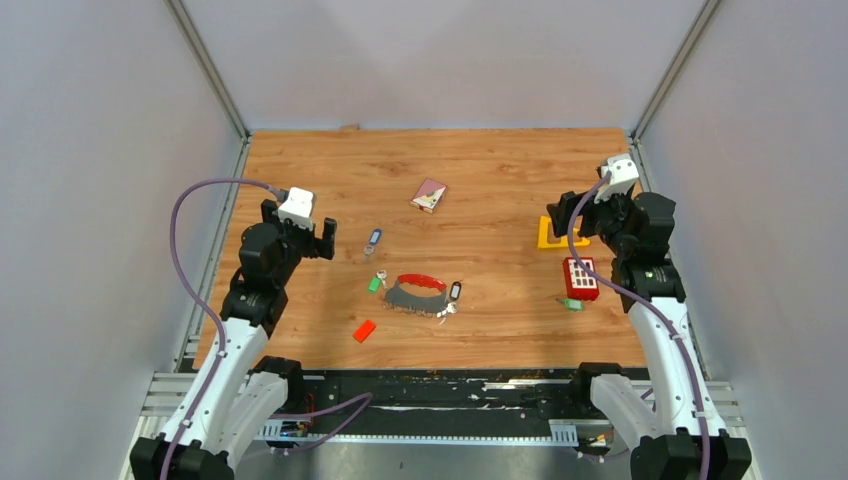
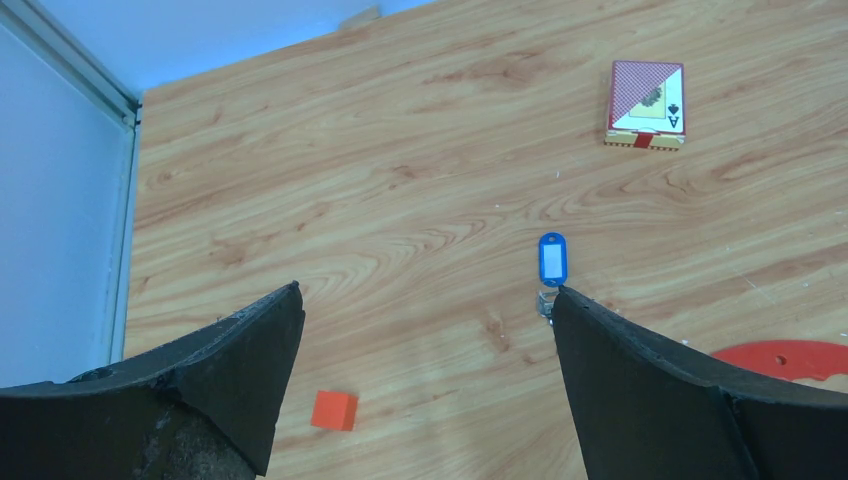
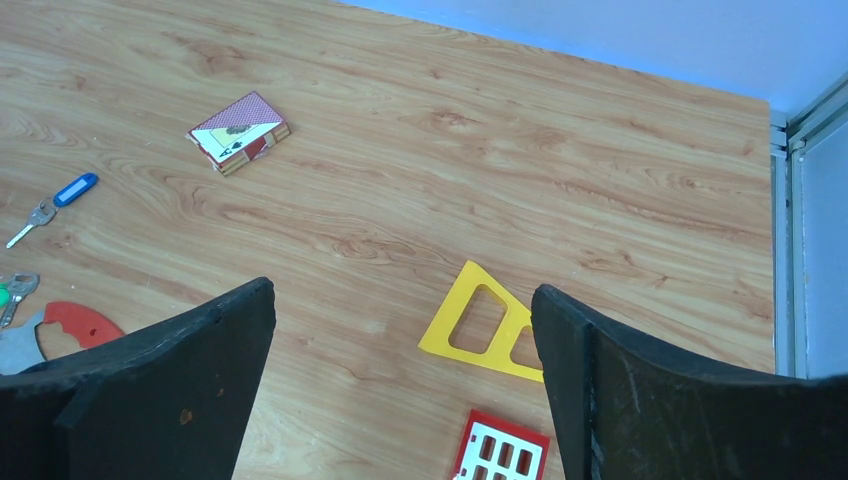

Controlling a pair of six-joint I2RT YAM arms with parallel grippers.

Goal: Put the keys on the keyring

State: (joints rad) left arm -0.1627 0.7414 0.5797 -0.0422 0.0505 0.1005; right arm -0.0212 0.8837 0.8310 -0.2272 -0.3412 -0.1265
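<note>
Left gripper: jaws wide, holding nothing. 1 small orange-red block near the front edge. Keys, 4 total: blue-tagged key lies alone, apart from the bunch. Green-tagged key sits at the left end of the keyring, black-tagged key at its right end; can't tell if either is attached. 1 keyring, mid-table. 1 card pack behind it. Right side: 1 yellow frame, 1 red button block, 1 more green-tagged key. Right gripper: wide, empty.

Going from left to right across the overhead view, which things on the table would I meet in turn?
In turn: small orange-red block → keyring → yellow frame.
</note>
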